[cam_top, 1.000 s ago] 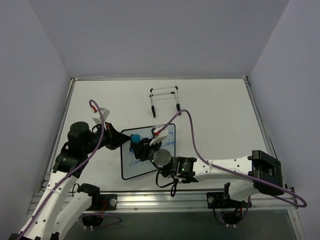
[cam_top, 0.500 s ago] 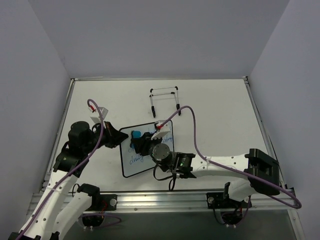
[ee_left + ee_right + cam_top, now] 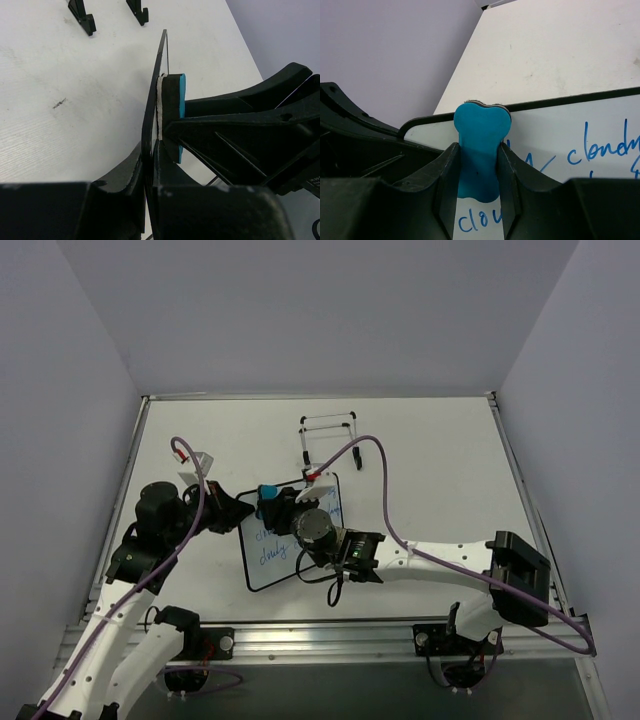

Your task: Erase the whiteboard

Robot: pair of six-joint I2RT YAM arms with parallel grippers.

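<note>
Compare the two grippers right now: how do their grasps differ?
The left gripper clamps the thin left edge of the whiteboard; the right gripper is shut on the blue eraser. The left's fingers stand nearly together, the right's wider around the thick block. Both are shut and meet near the board's far left corner.

You get soft, even light from above in the top view. The worktop looks bright white and the walls a pale purple-grey. Shadows are faint, and nothing glares.

In your left wrist view the left tool sits right by the lens — big, dark and blurry — while the worktop behind it is sharp enough to show small scuffs.

In your right wrist view the writing on the whiteboard is crisp and the eraser is bright blue, but the right tool looks black and a bit soft.
</note>
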